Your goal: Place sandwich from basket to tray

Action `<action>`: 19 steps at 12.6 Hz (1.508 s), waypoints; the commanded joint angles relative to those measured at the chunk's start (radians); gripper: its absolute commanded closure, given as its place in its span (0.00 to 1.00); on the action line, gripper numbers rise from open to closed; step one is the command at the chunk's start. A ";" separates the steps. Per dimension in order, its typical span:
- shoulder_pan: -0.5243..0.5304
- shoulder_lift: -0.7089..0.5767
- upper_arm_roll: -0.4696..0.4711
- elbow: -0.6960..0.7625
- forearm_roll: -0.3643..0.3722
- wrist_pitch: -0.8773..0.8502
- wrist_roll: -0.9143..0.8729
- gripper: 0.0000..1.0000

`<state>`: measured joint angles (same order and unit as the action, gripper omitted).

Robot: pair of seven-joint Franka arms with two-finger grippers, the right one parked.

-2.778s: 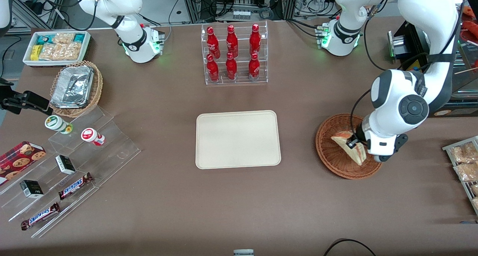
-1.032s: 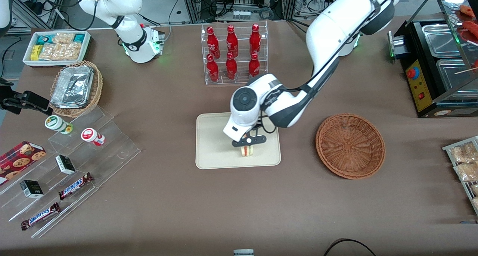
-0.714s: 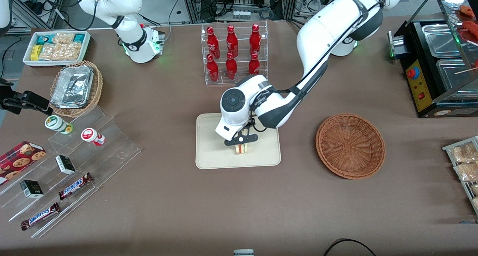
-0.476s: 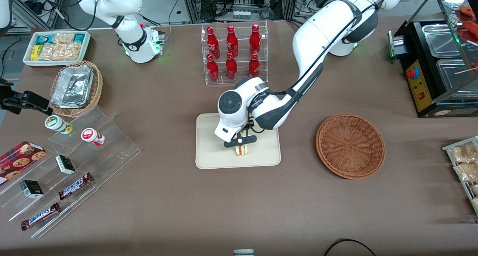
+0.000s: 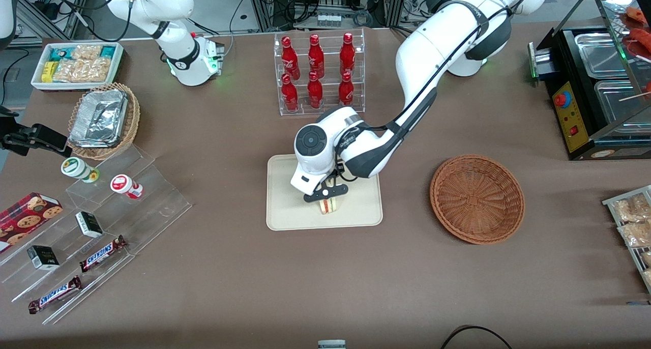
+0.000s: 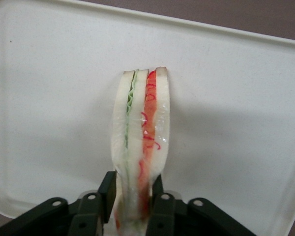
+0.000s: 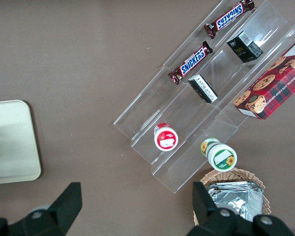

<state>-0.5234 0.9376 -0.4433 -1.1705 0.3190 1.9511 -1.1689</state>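
The sandwich stands on edge, a white bread wedge with green, red and orange layers. My gripper is shut on the sandwich, one black finger pressed against each bread face. It holds the wedge just over the middle of the cream tray, toward the tray's edge nearer the front camera. I cannot tell whether the sandwich touches the tray. The round reddish-brown basket sits empty beside the tray, toward the working arm's end of the table.
A clear rack of red bottles stands farther from the front camera than the tray. Toward the parked arm's end are clear stepped shelves with snacks, a tan basket of foil containers and a white snack bin. A black warmer stands near the basket.
The arm carried the sandwich out of the basket to the tray. Over the last second the gripper drifted slightly toward the parked arm's end above the tray, still gripping the wedge.
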 commanded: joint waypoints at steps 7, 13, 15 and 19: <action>0.031 -0.055 0.000 0.043 0.006 -0.033 -0.002 0.00; 0.103 -0.144 0.006 0.029 0.011 -0.114 0.139 0.00; 0.149 -0.166 0.005 0.028 0.006 -0.181 0.160 0.00; 0.308 -0.333 -0.003 -0.173 -0.066 -0.172 0.341 0.00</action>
<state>-0.2914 0.7355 -0.4395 -1.1868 0.3020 1.7680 -0.9125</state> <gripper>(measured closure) 0.000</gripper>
